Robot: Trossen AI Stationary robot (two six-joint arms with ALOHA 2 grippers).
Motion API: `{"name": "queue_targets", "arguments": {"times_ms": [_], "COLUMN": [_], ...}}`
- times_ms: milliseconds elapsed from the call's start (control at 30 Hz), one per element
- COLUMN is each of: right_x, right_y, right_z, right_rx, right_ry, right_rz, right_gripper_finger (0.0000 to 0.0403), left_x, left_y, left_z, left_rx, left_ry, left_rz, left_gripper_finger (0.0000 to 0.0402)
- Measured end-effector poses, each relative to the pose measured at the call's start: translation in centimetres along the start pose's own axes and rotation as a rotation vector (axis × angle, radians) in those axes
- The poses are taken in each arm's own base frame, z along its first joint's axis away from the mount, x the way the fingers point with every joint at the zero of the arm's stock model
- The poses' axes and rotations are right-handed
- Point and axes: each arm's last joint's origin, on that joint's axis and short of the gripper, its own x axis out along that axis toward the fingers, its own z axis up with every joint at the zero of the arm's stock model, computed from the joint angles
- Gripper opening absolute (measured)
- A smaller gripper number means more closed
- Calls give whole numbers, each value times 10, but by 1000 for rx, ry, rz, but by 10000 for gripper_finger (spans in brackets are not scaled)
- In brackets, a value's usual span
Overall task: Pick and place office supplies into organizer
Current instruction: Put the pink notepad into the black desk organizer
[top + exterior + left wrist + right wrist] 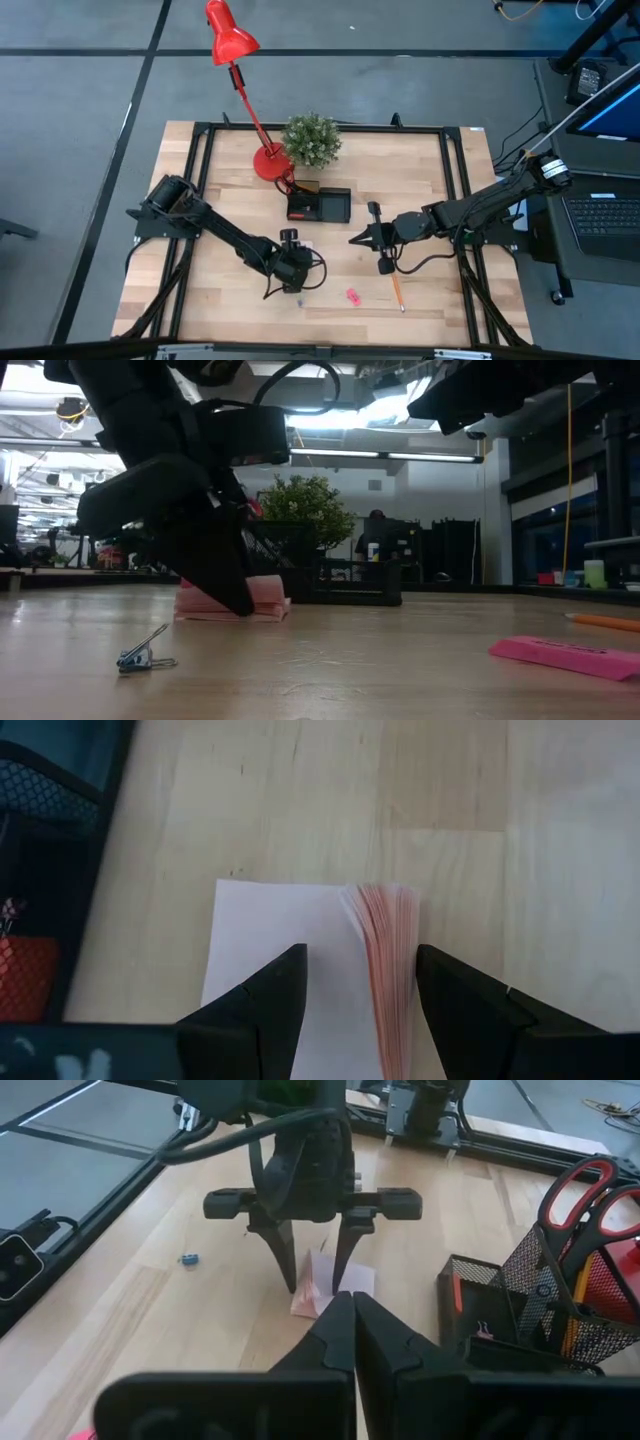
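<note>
A pink sticky-note pad [300, 950] lies flat on the wooden table, its stacked edge [392, 950] fanned a little. My left gripper [355, 985] points steeply down at it with its fingers open: one fingertip stands over the pad's top face, the other just outside the stacked edge. The same gripper [318, 1270] shows from the front above the pad [322, 1288]. My right gripper [352, 1308] hovers shut and empty, right of the pad and above the table [353, 240]. The black mesh organizer [335, 207] stands beyond, with red-handled scissors [585, 1190] upright in it. My left gripper comes at the pad's stacked edge [400, 970] from above, slanting, with one finger on either side of it. Whether either fingertip touches the pad I cannot tell.
A blue binder clip [140, 655], a pink flat piece [570, 655] and an orange pencil [397, 292] lie loose toward the near edge. A red desk lamp [240, 60] and a green plant [312, 140] stand at the far side, behind the organizer.
</note>
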Motion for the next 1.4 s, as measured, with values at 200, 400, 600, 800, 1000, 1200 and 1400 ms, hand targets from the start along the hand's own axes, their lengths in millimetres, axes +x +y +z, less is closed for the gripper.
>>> {"name": "queue_targets", "arguments": {"times_ms": [200, 400, 600, 800, 1000, 1200, 1400], "right_x": [0, 0, 0, 0, 0, 0, 0], "right_y": [0, 0, 0, 0, 0, 0, 0], "right_z": [0, 0, 0, 0, 0, 0, 0], "right_rx": [5, 5, 5, 5, 5, 4, 4], "right_ry": [0, 0, 0, 0, 0, 0, 0], "right_rz": [0, 0, 0, 0, 0, 0, 0], "right_gripper_finger": [3, 3, 3, 3, 3, 3, 3], "left_x": [0, 0, 1, 1, 0, 0, -8], "left_y": [1, 1, 2, 3, 4, 4, 1], "left_z": [0, 0, 0, 0, -1, -1, 11], "left_rx": [4, 9, 9, 26, 40, 48, 100], "left_ry": [-1, -1, 4, 7, 15, 15, 12], "left_rz": [20, 20, 24, 28, 34, 34, 32], "left_gripper_finger": [182, 156, 109, 43, 4, 2, 2]}}
